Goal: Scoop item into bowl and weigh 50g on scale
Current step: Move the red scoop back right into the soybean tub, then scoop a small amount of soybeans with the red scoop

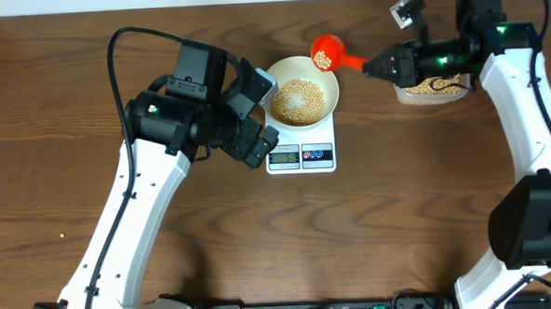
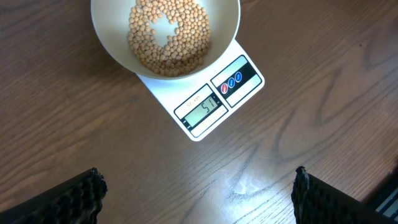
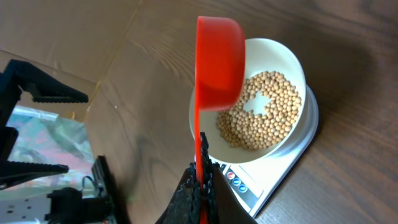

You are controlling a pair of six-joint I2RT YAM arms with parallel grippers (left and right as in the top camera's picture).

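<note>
Overhead: white shallow bowl (image 1: 286, 70) sits on the scale (image 1: 301, 157), one layer of tan round beans (image 1: 298, 101) inside with a bare patch in the middle. Red plastic scoop (image 1: 327, 53) hangs over the bowl rim on the side away from the scale's display, a few beans showing in it. Right tool (image 1: 376, 67) is clamped on the scoop handle. Clear tub (image 1: 431, 90) of beans lies well to the right of the scale. Left tool (image 1: 261, 113) is spread wide just left of the scale, holding nothing. Desk (image 1: 68, 89) is dark brown wood grain.

Left wrist: scale is flat, glossy white plastic with rounded corners, a grey display and small coloured buttons beside it. Digits look like 51, but are too blurred to be sure. Ribbed black fingers (image 2: 74, 199) are far apart, nothing between them.

Right wrist: scoop is a smooth deep cup tipped on its side above the bowl; the inside is hidden here. Beans are matte and pea-like; the bowl wall is smooth.

Judgement: filling is mostly done and the weight looks near target, perhaps slightly over. Left to do: check the reading, trim if needed, put the scoop away.
</note>
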